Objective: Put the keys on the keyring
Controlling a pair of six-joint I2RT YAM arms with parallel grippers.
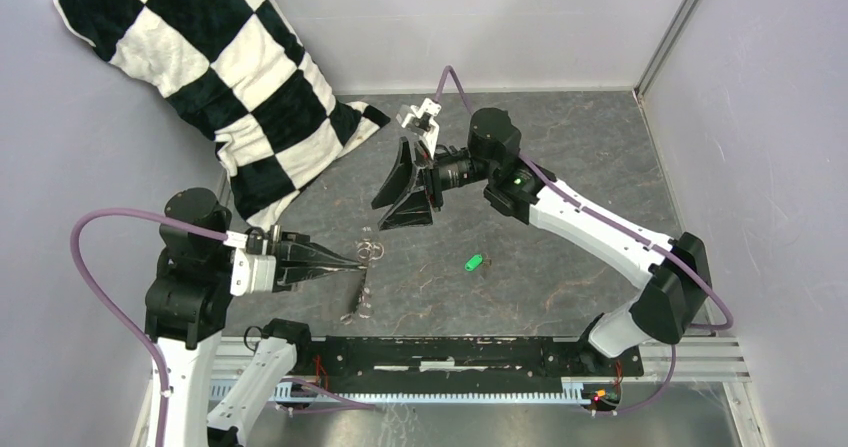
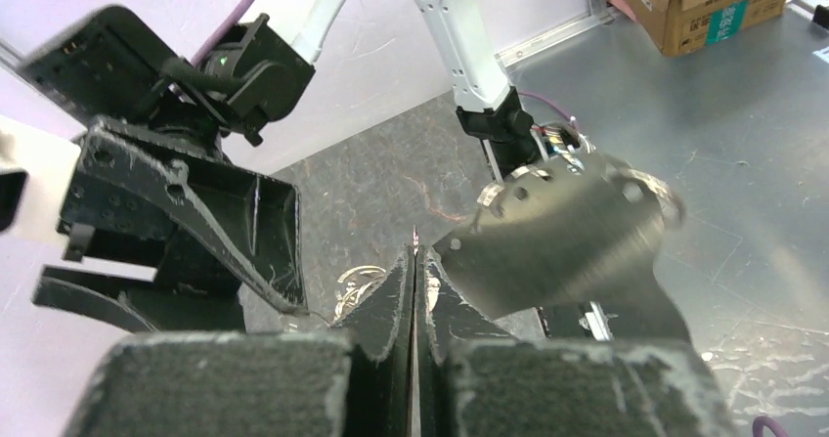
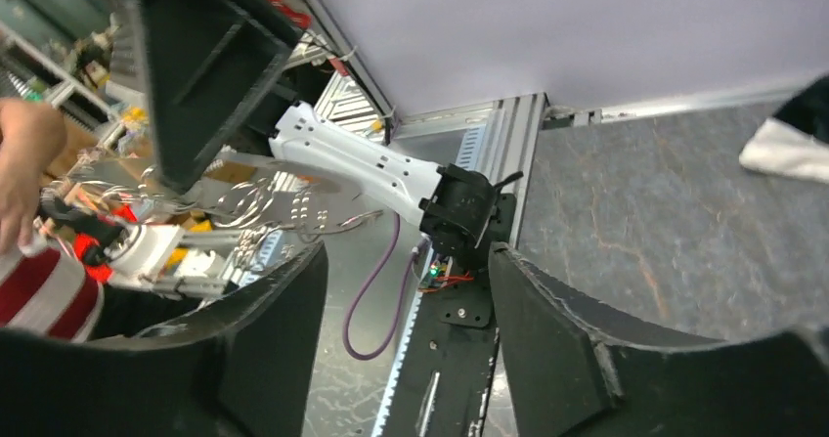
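Black-white checkered cloth (image 1: 215, 77) bunched in far-left corner, against left wall, lower end trailing onto tabletop. Grey marbled tabletop (image 1: 580, 157). Pale lavender walls (image 1: 770, 147) on three sides. Aluminium post (image 1: 672, 29) at far-right corner. Cardboard box (image 2: 723, 2) with teal label, on grey surface beyond table. Red-white striped fabric (image 3: 39, 295) at left edge of right wrist view.

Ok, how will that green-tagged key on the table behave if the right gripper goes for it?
The key looks tiny and flat, so probably light and prone to skidding on the smooth table if nudged. A green tag with a small metal key attached, so the two can likely swing against each other.
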